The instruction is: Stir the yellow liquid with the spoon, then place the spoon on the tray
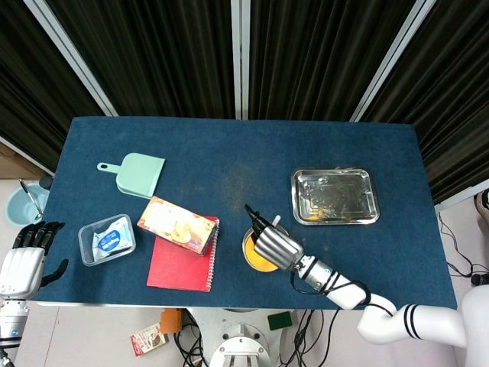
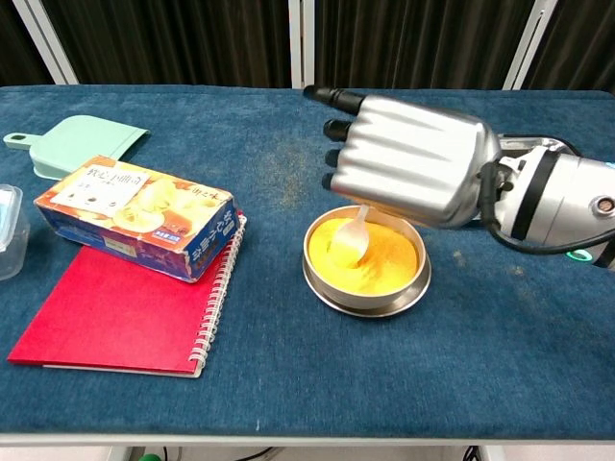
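Note:
A round metal bowl (image 2: 368,291) of yellow liquid (image 2: 375,257) stands near the table's front edge, also seen from above as the bowl (image 1: 254,258). My right hand (image 2: 408,161) hovers over it and holds a white spoon (image 2: 350,240), whose tip dips into the liquid. In the head view my right hand (image 1: 273,244) covers most of the bowl and the spoon handle (image 1: 275,220) sticks up behind it. The metal tray (image 1: 335,196) lies to the right, further back. My left hand (image 1: 24,258) hangs off the table's left edge, holding nothing, fingers apart.
A snack box (image 2: 135,216) lies on a red spiral notebook (image 2: 120,312) left of the bowl. A mint dustpan (image 1: 135,173) and a clear container (image 1: 106,238) sit further left. Dark curtains stand behind the table.

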`<state>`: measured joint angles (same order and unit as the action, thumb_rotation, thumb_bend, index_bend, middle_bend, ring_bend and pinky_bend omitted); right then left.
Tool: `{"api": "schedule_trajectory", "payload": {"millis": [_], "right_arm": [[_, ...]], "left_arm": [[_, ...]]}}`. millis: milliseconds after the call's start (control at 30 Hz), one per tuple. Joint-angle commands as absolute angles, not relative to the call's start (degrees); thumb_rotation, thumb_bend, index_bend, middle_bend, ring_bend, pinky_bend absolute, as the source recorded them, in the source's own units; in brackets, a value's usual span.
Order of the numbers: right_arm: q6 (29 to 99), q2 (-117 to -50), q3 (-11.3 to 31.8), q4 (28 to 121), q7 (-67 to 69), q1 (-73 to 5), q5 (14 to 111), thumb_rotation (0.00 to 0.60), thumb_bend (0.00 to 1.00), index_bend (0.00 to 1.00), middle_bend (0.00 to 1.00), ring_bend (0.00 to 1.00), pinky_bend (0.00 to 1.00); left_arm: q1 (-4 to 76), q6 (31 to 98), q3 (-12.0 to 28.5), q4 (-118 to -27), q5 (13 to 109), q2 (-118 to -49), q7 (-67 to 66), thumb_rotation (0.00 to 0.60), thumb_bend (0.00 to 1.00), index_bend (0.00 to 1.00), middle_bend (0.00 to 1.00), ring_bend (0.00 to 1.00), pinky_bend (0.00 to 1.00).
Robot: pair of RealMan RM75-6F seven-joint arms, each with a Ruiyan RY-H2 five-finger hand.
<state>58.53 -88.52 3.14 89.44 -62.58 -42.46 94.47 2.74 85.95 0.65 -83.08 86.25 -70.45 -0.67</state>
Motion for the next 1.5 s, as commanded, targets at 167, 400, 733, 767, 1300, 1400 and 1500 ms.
{"api": "schedule_trajectory", "payload": {"millis": [167, 400, 733, 767, 1300, 1400, 1500], "right_arm": [[65.02, -89.1, 3.99, 88.01, -52.79, -38.67, 93.43, 0.6, 0.48, 0.82, 0.46, 0.27, 0.0], [68.49, -88.29, 4.74, 88.35, -46.29, -36.74, 92.91, 0.6, 0.48, 0.82, 0.46, 0.27, 0.0], [58.12, -80.07, 3.33, 90.65, -67.23, -44.44, 105.73, 0.6, 0.48, 0.84, 0.46, 0.27, 0.0], [56.34, -79.58, 3.47, 91.53, -69.48, -45.06, 105.91, 0.6, 0.48, 0.85, 0.46, 0.27, 0.0], [40.92, -75.99, 9.42, 102.02, -96.74, -47.39, 95.99, 0.6, 0.48, 0.88, 0.46, 0.3, 0.0], [40.08, -76.45, 9.76, 103.31, -100.0, -47.77, 94.21, 0.6, 0.48, 0.88, 0.46, 0.3, 0.0], [39.68, -77.02, 9.35, 103.96, -101.37, -48.27, 93.92, 0.6, 0.48, 0.89, 0.47, 0.3, 0.0]], "left_arm": [[2.85, 86.13, 0.68, -84.77, 86.57, -69.73, -2.15, 0.6, 0.28, 0.16, 0.15, 0.1, 0.12], [2.99, 86.11, 0.74, -86.31, 86.69, -69.13, -3.57, 0.6, 0.28, 0.16, 0.15, 0.1, 0.12], [3.16, 86.24, 0.76, -87.61, 87.06, -68.93, -4.93, 0.6, 0.28, 0.16, 0.15, 0.1, 0.12], [3.12, 86.29, 0.74, -87.63, 87.06, -68.96, -5.0, 0.6, 0.28, 0.16, 0.15, 0.1, 0.12], [2.06, 87.17, 0.56, -85.64, 86.47, -69.93, -4.42, 0.6, 0.28, 0.16, 0.15, 0.1, 0.12], [2.08, 87.27, 0.65, -85.8, 86.54, -69.95, -4.54, 0.6, 0.28, 0.16, 0.15, 0.1, 0.12], [2.16, 87.18, 0.64, -86.0, 86.64, -70.05, -4.86, 0.6, 0.28, 0.16, 0.15, 0.1, 0.12]]}}
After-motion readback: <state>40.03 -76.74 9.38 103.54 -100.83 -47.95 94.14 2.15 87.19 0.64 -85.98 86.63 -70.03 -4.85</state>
